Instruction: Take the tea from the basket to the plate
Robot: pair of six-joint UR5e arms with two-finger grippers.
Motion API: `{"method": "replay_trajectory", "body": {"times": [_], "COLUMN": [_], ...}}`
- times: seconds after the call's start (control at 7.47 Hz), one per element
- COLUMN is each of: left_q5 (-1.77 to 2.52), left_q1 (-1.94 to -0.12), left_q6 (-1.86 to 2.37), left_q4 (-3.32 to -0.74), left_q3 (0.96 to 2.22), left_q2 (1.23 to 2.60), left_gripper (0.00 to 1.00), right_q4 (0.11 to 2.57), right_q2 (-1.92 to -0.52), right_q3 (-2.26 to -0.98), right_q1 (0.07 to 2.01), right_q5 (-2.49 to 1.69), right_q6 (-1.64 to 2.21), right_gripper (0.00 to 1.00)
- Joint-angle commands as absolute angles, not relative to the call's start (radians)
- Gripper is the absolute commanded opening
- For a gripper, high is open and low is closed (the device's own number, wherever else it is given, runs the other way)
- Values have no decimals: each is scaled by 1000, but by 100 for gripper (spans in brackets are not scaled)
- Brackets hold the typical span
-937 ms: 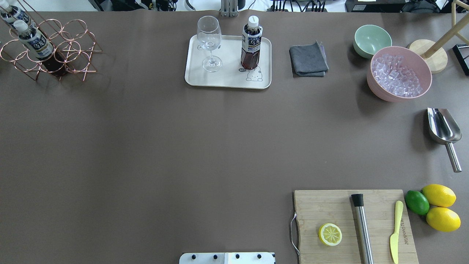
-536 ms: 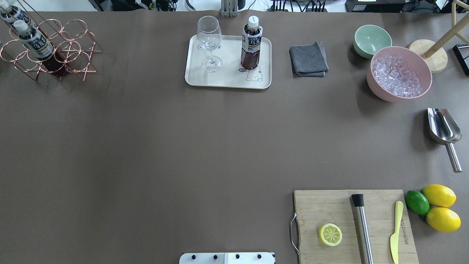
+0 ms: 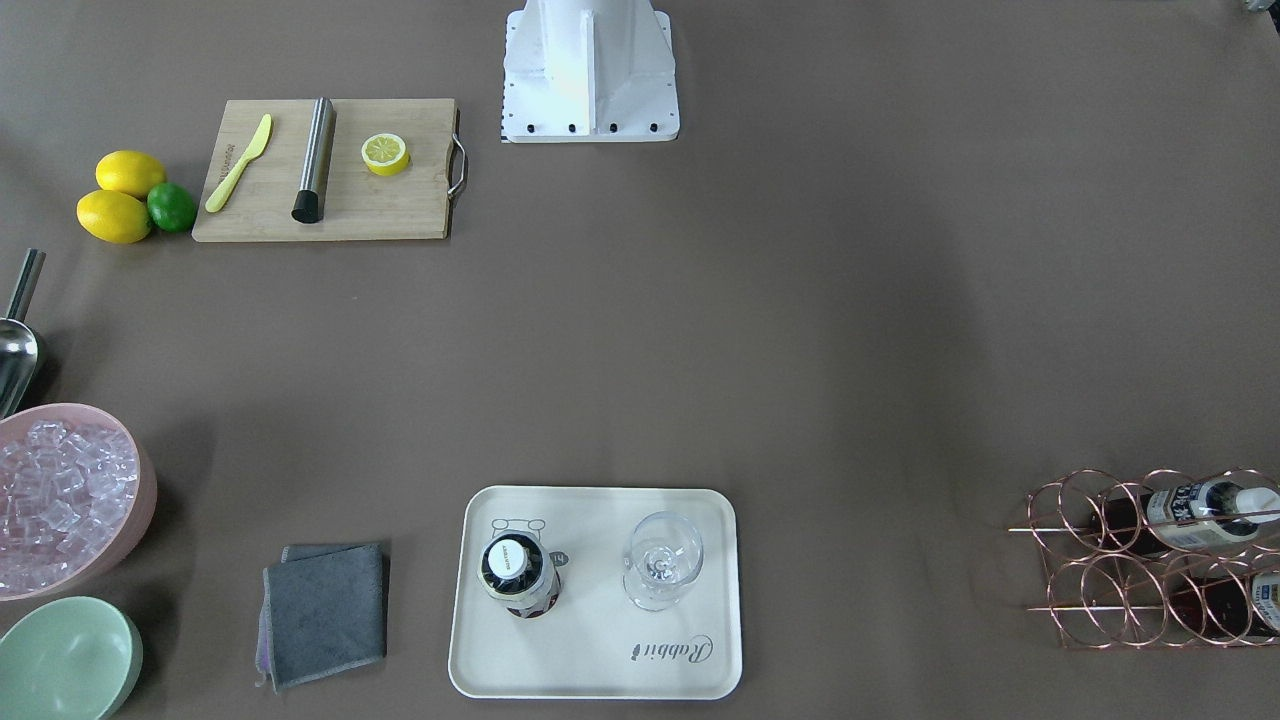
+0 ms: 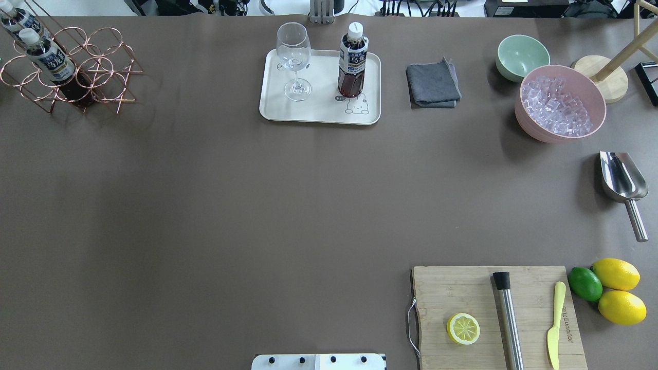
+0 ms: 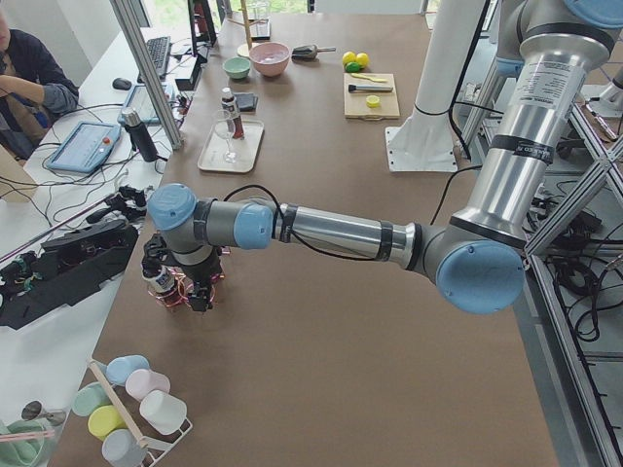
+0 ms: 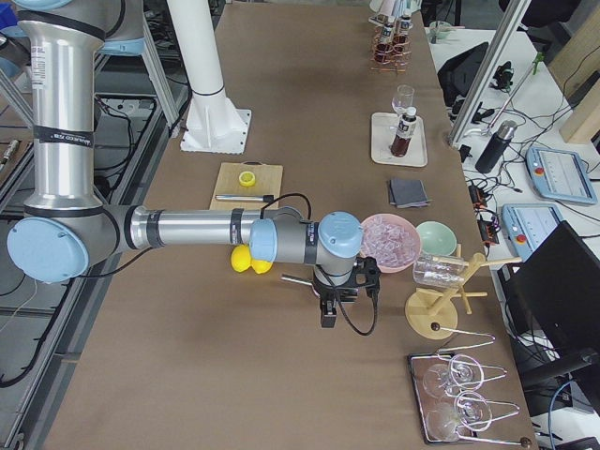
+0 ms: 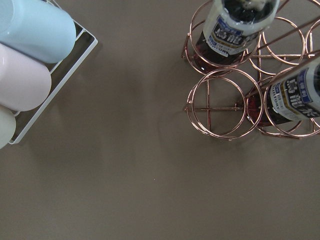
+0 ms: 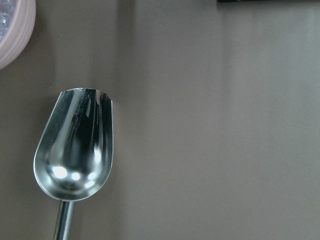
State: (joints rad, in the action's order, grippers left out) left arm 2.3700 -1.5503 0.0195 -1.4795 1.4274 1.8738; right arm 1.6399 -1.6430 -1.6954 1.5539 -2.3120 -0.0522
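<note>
Brown table (image 4: 205, 205), full width. Plate (image 4: 318, 114) at the far edge, centre, bearing one tea (image 4: 352, 64) upright just beside a wine glass (image 4: 293, 56). Basket (image 7: 210, 108) at the far left corner, two more bottles (image 4: 49, 59) leaning in its cells. Left tool (image 5: 185, 287) above the basket; its jaws are wide open. Right tool (image 6: 328, 305) above a steel scoop (image 8: 75, 145); jaws likewise wide open.

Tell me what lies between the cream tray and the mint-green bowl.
A folded grey cloth lies on the table between the tray and the mint-green bowl, touching neither; the overhead view shows it.
</note>
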Motion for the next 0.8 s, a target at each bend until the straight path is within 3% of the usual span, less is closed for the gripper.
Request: {"method": "replay_trajectory", "body": {"times": [0.0,0.67], "left_q5": [2382,2376], "left_q1": [-1577,-1635], "left_q6": [28,23], "left_q4": [-1482,-1500], "left_q3": [1573,1592], "left_q2": [1711,1594], "left_gripper": [98,98], "right_q4": [1640,1640], "right_q2": [-1646,-1647], "right_q3": [-1695,-1694], "right_q1": [1554,1554], "right_q5": [-2313,-2312], "right_q6": [-52,-52], "right_gripper": [100,100]}}
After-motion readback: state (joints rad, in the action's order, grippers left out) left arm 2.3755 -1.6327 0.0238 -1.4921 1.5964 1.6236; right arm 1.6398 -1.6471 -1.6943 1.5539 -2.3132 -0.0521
